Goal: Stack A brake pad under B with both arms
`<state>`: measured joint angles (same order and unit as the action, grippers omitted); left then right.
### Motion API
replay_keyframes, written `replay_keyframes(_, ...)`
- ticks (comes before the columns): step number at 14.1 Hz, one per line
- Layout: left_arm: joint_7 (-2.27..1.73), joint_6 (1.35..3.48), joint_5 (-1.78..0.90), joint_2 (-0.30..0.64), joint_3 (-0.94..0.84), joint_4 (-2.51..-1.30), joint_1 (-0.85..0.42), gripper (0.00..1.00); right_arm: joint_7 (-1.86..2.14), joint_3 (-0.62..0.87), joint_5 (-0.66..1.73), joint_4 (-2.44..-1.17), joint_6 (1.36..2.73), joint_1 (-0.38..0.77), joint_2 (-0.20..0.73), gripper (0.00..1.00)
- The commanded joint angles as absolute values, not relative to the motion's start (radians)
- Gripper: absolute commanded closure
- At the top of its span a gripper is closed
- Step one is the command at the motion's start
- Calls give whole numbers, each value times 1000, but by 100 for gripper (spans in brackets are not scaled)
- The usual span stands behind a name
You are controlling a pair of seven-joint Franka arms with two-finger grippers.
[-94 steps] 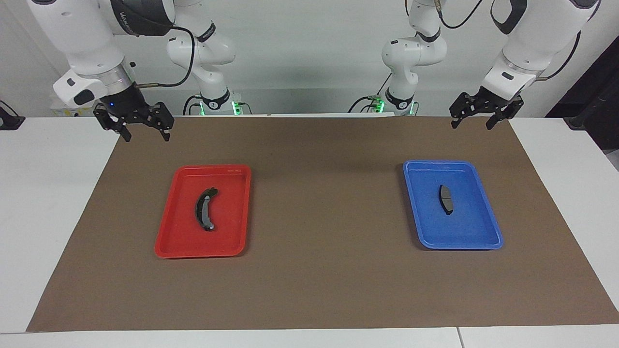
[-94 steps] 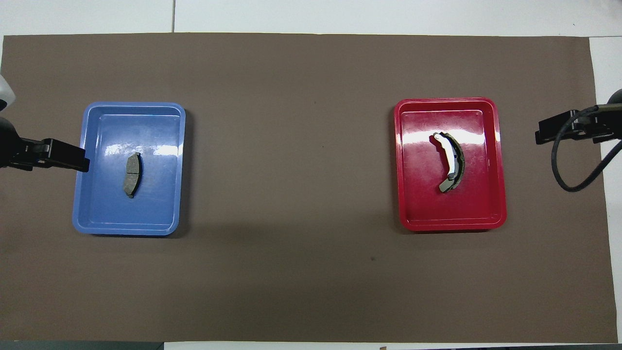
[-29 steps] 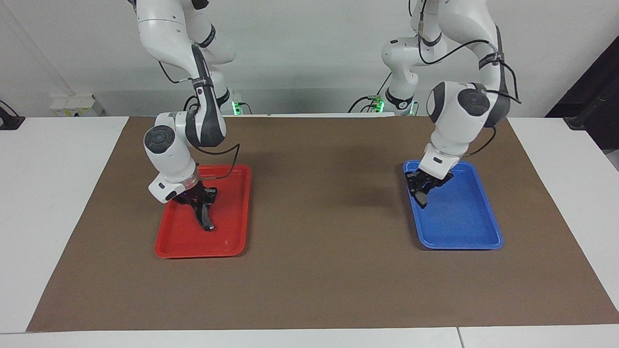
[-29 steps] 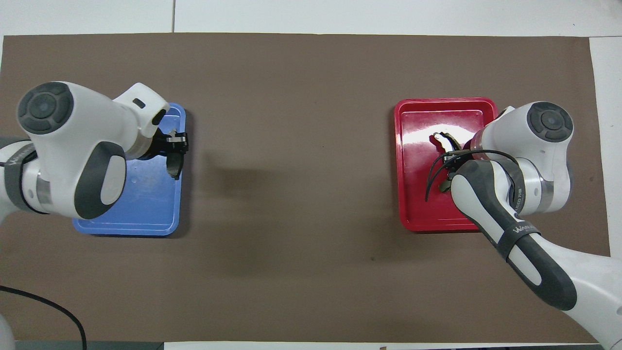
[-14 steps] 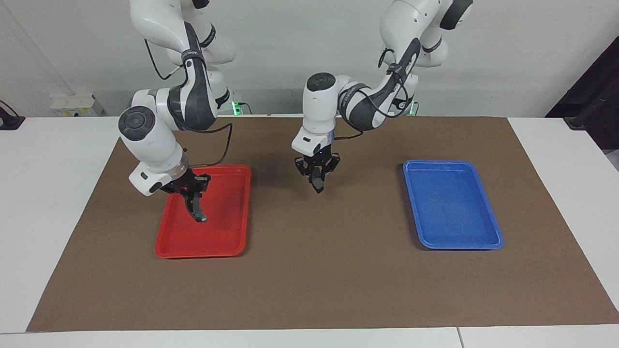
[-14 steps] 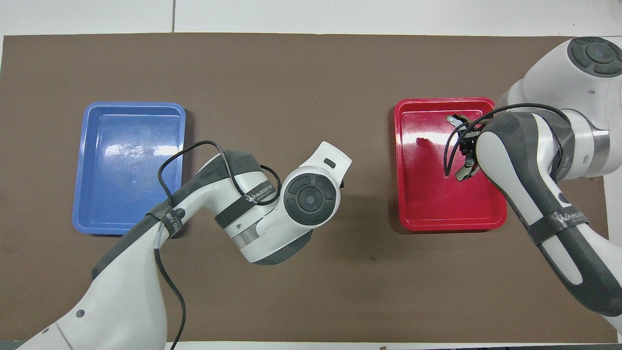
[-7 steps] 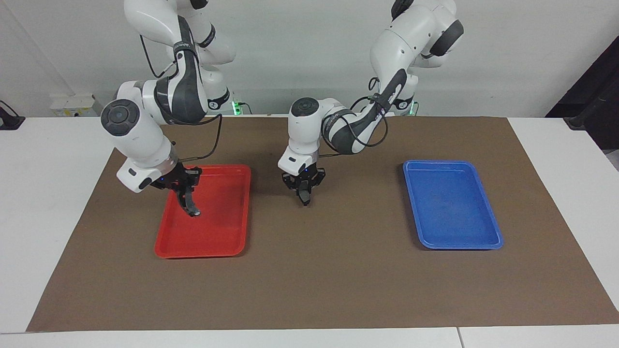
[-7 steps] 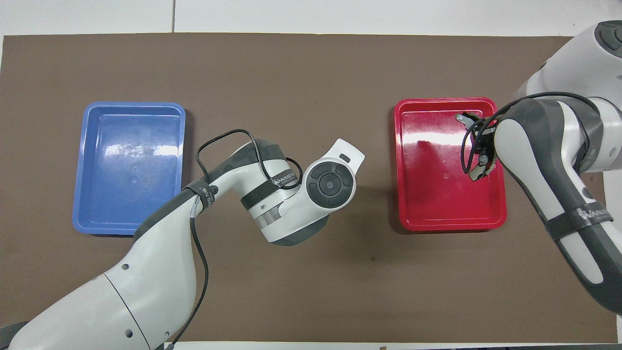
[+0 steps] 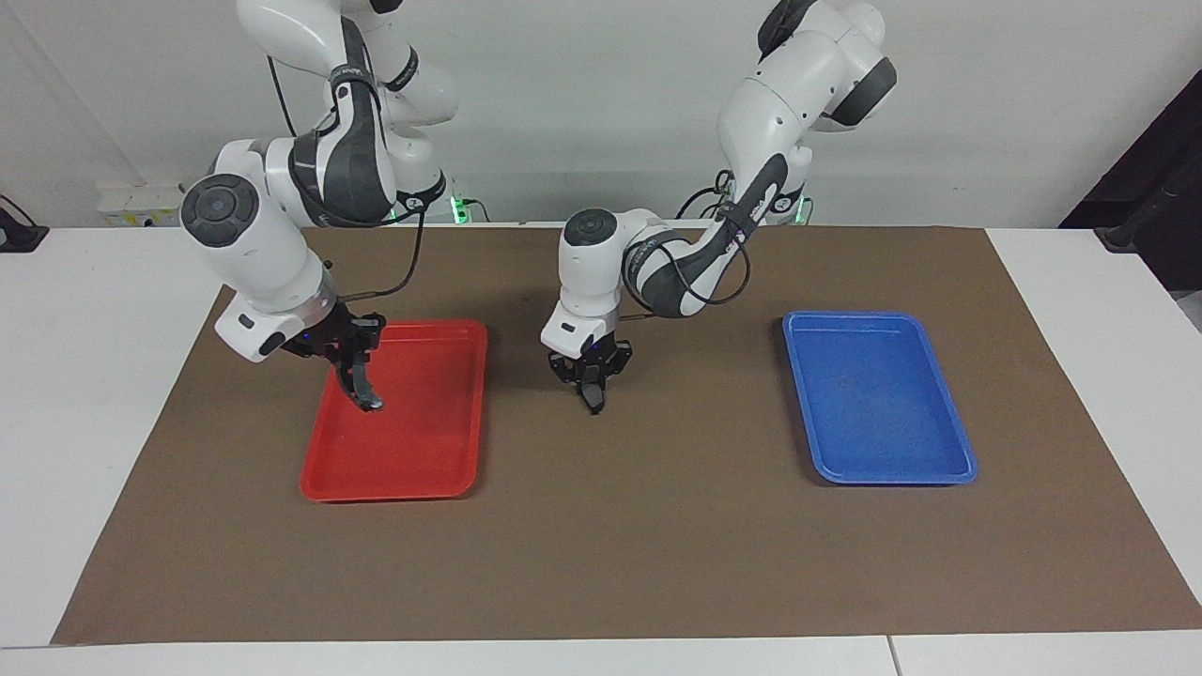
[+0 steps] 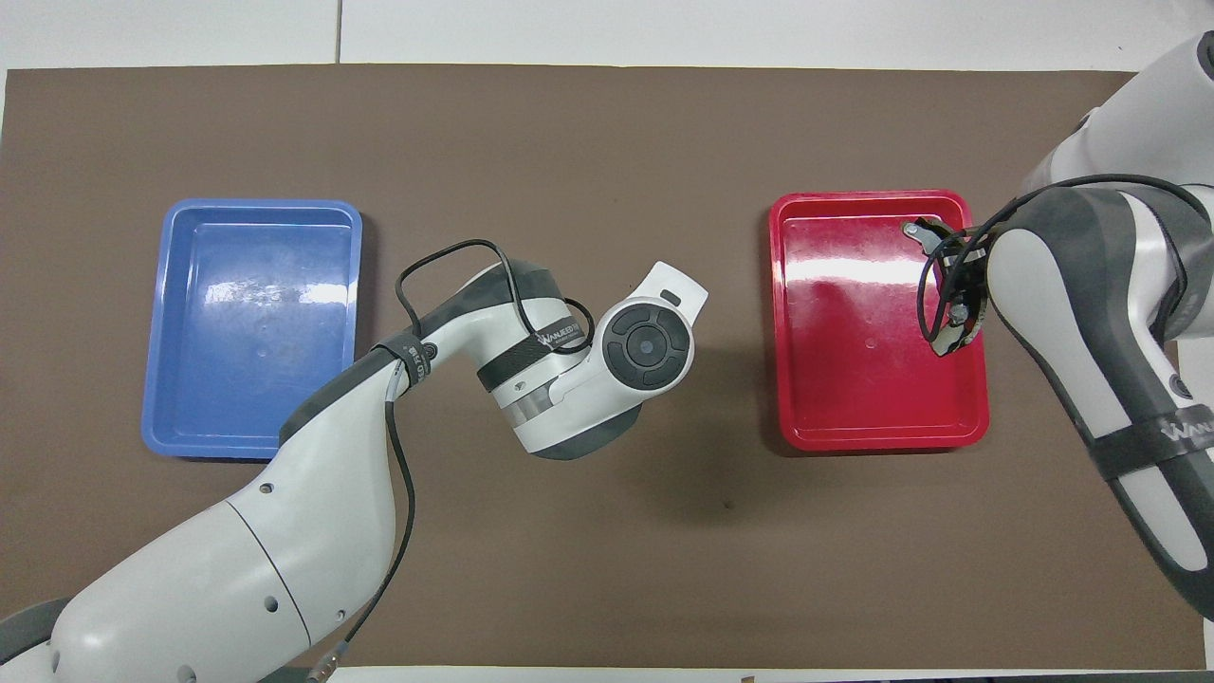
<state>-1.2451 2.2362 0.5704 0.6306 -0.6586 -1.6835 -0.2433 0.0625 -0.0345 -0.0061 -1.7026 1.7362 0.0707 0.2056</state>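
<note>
My left gripper (image 9: 592, 381) is shut on the A brake pad (image 9: 594, 400), a short dark grey pad that hangs on edge just above the brown mat (image 9: 657, 535) between the two trays. In the overhead view the left wrist (image 10: 645, 346) hides both. B (image 9: 361, 387), the long curved black piece, dangles from my right gripper (image 9: 348, 366), which is shut on its upper part. It hangs over the red tray (image 9: 394, 490) at the edge toward the right arm's end. From overhead, B (image 10: 941, 343) shows beside the right forearm, one light end up.
The blue tray (image 9: 892, 475) lies empty toward the left arm's end, also seen as the blue tray (image 10: 256, 204) from overhead. The red tray (image 10: 877, 196) holds nothing on its floor. White table surface borders the mat.
The left gripper has sunk slightly with the pad toward the mat. The right gripper has risen and drifted with B toward the right arm's end of the red tray.
</note>
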Motion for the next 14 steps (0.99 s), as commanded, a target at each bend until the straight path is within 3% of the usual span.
replay_keyframes(1,-1275,2227,603,657,-641,-1648,-265,87,89,-28,-6,-1698,1721,57,193,100)
replay_keyframes(4,-1272,2208,606,655,-630,-1628,-267,41,89,-28,-5,-1698,1723,58,193,100)
replay_keyframes(9,-1247,2019,600,632,-627,-1517,-255,2,87,-28,0,-1697,1724,71,193,100)
replay_keyframes(14,-1024,1814,425,447,-629,-1511,-174,0,77,-17,20,-1683,1750,155,202,100)
